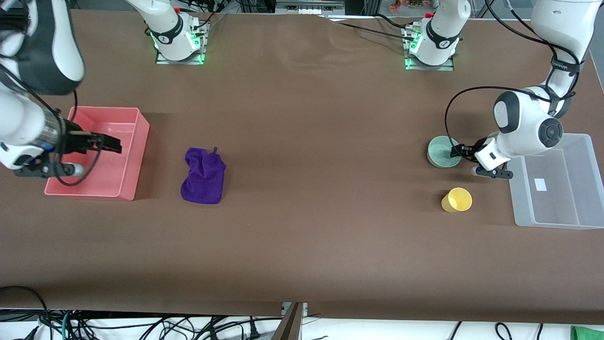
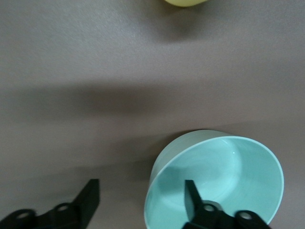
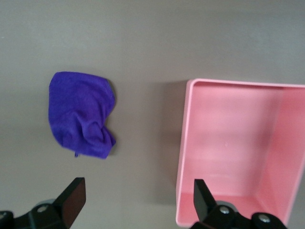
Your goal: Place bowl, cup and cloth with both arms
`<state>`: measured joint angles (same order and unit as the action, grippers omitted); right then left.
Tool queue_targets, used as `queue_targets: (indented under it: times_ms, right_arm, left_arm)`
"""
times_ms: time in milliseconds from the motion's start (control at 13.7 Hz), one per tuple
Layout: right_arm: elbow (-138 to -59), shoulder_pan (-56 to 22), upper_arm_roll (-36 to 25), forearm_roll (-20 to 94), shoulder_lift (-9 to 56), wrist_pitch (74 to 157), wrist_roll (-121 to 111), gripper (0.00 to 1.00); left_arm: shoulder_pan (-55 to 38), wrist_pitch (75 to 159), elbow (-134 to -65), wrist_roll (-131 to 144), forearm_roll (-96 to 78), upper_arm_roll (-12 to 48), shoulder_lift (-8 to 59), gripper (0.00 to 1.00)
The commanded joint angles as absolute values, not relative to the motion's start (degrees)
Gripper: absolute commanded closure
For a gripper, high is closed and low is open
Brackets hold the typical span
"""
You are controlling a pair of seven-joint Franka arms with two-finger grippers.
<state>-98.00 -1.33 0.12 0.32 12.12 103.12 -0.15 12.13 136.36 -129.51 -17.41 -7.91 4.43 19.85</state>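
Pink bin [image 1: 134, 156] at right arm's table end, clear plastic bin [image 1: 583, 189] at left arm's end.

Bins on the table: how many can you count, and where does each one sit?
2. The pink bin sits at the right arm's end, the clear plastic bin at the left arm's end. None appears hidden.

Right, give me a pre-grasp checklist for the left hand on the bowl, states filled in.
1. Left hand open: ok, fingers spread.
2. Fingers straddle the bowl wall: ok, one finger inside, one outside the rim.
3. Bowl upright and empty: ok.
4. Cup apart from the bowl: ok, it stands nearer the front camera.
5. Clear bin ready: ok, only a small white label shows in it.
6. Right hand out of the way: ok, open over the pink bin edge, cloth lying untouched beside that bin.
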Motion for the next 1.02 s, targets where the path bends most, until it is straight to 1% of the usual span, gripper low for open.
queue_targets:
  times_ms: [0, 73, 146, 291, 437, 728, 947]
  right_arm:
    - [-108.0, -1.1, 3.0, 0.4, 12.1, 115.4, 4.8, 0.00]
    - [-111.1, -1.2, 4.7, 0.4, 12.7, 120.6, 8.3, 0.00]
    - [-112.9, -1.4, 6.7, 0.3, 14.3, 124.7, 10.7, 0.00]
    - [-114.0, -3.1, 7.5, 0.1, 17.7, 128.1, 12.5, 0.00]
    - [-115.4, -4.2, 7.5, -0.1, 19.9, 131.1, 13.4, 0.00]
    - [-115.5, -8.7, 7.4, -0.3, 25.4, 137.9, 18.9, 0.00]
    - [-115.6, -9.8, 7.5, -0.4, 28.3, 139.8, 19.0, 0.00]
  left_arm:
    - [12.1, 136.8, -128.8, -19.4, -11.2, 4.7, 20.7, 0.89]
    - [12.4, 136.8, -128.4, -19.4, -11.2, 4.7, 21.4, 1.00]
    - [12.4, 136.2, -127.6, -19.4, -11.2, 4.7, 21.9, 1.00]
    - [12.5, 134.7, -126.9, -19.2, -11.2, 4.7, 21.8, 1.00]
    - [13.5, 129.8, -123.2, -19.2, -11.1, 4.5, 21.8, 1.00]
    - [15.3, 109.8, -109.5, -19.2, -9.8, 2.7, 21.4, 1.00]
    - [18.4, 96.9, -95.5, -19.6, -1.7, 2.4, 22.5, 1.00]
